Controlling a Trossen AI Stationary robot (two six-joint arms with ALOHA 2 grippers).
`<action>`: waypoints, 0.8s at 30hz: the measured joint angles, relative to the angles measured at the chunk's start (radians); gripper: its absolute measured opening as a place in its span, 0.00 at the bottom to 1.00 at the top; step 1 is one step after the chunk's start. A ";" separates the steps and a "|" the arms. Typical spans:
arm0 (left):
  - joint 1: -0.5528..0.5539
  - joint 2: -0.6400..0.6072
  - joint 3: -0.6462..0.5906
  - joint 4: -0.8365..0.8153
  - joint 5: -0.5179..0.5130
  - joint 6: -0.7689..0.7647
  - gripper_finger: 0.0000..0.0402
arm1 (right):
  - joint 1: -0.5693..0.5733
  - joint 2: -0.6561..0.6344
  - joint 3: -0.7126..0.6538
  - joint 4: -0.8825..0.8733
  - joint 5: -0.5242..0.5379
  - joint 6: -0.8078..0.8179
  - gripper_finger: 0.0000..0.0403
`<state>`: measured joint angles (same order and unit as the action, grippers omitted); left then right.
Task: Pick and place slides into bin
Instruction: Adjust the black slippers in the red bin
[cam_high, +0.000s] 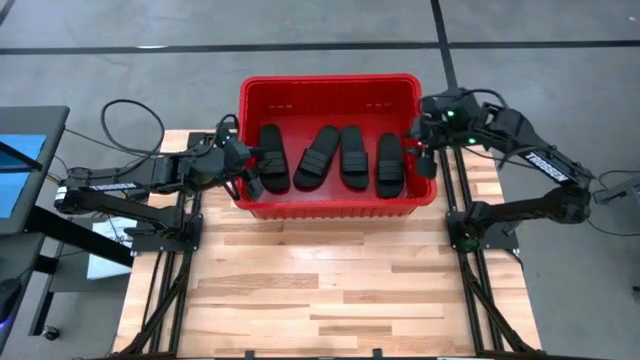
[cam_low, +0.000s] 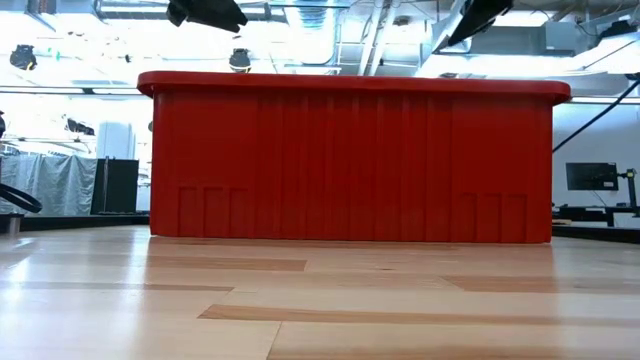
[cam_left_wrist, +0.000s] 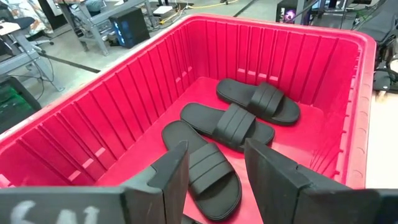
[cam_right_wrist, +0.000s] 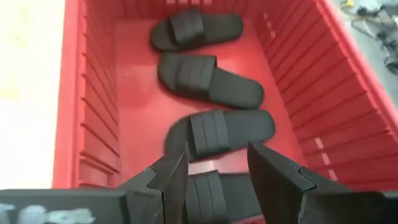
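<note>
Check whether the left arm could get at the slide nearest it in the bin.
Probably yes: the left gripper hangs over the bin, jaws open, with that slide lying uncovered right beneath.

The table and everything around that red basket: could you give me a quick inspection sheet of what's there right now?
Surface: wooden plank table, bare in front of the bin.
Job's things: four black slides lying inside the red bin.
Clutter: nothing seen.
Grippers: left gripper over the bin's left end, jaws open, empty; right gripper over its right end, jaws open, empty.
Cables: black cable loops behind the left arm.
Surroundings: grey floor with dark lines.
</note>
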<state>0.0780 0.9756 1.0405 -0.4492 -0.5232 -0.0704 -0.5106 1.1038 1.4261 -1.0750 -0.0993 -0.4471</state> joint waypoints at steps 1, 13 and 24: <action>0.000 0.000 0.000 0.000 0.000 0.000 0.37 | 0.000 0.012 0.000 -0.001 0.006 -0.002 0.39; 0.000 0.000 0.000 0.000 0.003 0.000 0.37 | -0.008 0.180 0.000 0.015 0.090 -0.132 0.14; 0.000 0.000 0.000 -0.005 0.055 -0.001 0.37 | -0.116 0.385 0.205 -0.117 0.087 -0.179 0.00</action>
<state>0.0780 0.9760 1.0405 -0.4545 -0.4681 -0.0709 -0.6269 1.4890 1.6308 -1.1917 -0.0121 -0.6262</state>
